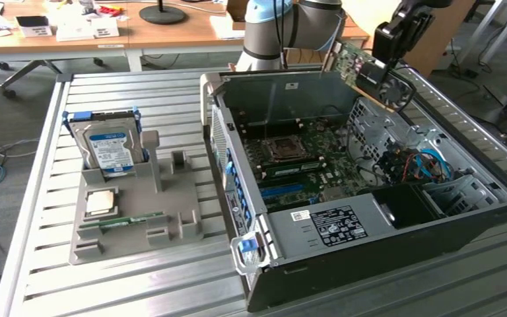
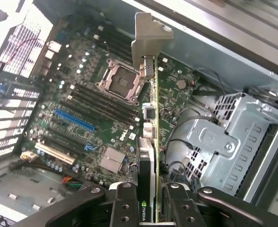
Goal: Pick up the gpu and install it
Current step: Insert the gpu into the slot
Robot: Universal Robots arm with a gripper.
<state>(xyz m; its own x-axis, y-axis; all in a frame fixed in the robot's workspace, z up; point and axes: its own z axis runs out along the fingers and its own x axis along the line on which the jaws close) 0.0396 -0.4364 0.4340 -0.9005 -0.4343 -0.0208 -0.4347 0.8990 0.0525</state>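
The gpu point(image 1: 358, 68), a green card with a black cooler, hangs in the air over the far rim of the open computer case point(image 1: 368, 254), towards the exterior view's right. My gripper point(image 1: 389, 54) is shut on it. In the wrist view the gpu point(image 2: 151, 123) appears edge-on, clamped between my two black fingers point(image 2: 125, 205), with its silver end bracket point(image 2: 148, 38) pointing away from the gripper point(image 2: 151, 210). Beneath it lies the motherboard point(image 2: 91, 109) with its processor socket point(image 2: 120, 80) and a blue slot point(image 2: 75, 120). The card stands well above the board and touches nothing.
A grey holder point(image 1: 169, 218) at the exterior view's left carries a hard drive point(image 1: 111, 148), a processor chip point(image 1: 101, 201) and a memory stick point(image 1: 130, 221). Inside the case are a drive cage point(image 2: 224, 146) and loose cables point(image 1: 416, 165). A wooden desk point(image 1: 148, 33) stands behind the slatted metal table point(image 1: 103, 290).
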